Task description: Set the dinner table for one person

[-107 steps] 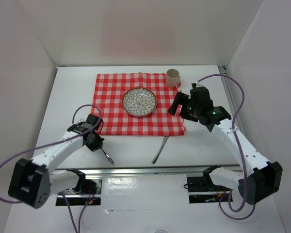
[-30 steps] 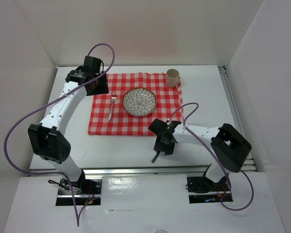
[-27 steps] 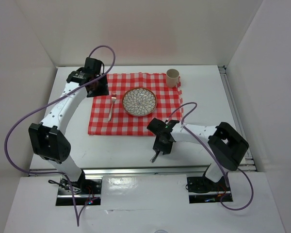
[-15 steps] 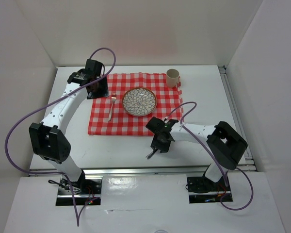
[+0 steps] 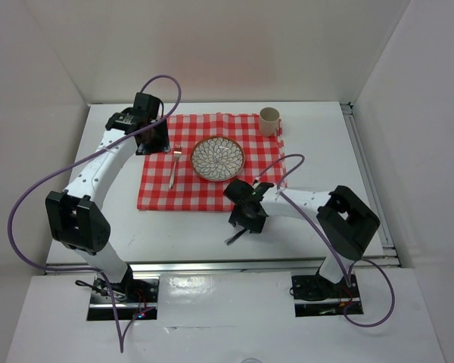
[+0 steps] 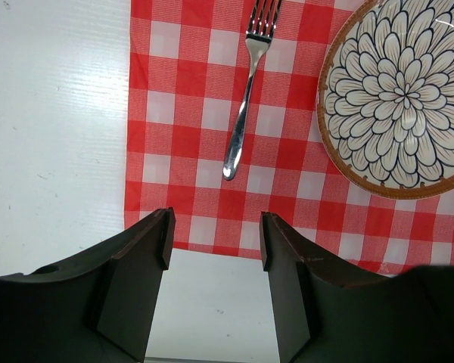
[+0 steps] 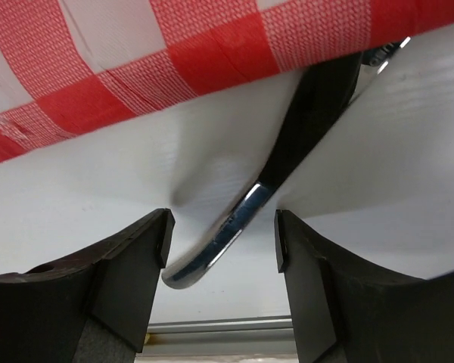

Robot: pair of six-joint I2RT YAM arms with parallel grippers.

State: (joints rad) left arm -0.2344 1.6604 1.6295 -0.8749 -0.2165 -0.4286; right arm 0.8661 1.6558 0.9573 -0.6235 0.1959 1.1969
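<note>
The dinner table [image 5: 106, 197] is a white top carrying a red-checked cloth [image 5: 159, 193]. On the cloth a flower-patterned plate [image 5: 217, 158] has a fork [image 5: 173, 168] to its left and a beige cup [image 5: 269, 121] at the back right. My left gripper [image 5: 153, 140] hovers open and empty over the cloth's back-left corner; its wrist view shows the fork [image 6: 246, 98] and plate [image 6: 401, 98]. My right gripper [image 5: 242, 225] is low over a silver utensil [image 5: 233, 238] on the bare table. Its handle [image 7: 234, 227] lies loose between the open jaws, its far end under the cloth's edge [image 7: 136, 68].
A silver rail [image 5: 227, 266] runs along the near edge of the table, just in front of the utensil's handle end. White walls close in the back and both sides. The left arm stretches along the table's left side.
The right gripper's jaws have narrowed around the utensil's handle, and the handle end has swung a little to the left. The left arm has moved up and towards the back.
</note>
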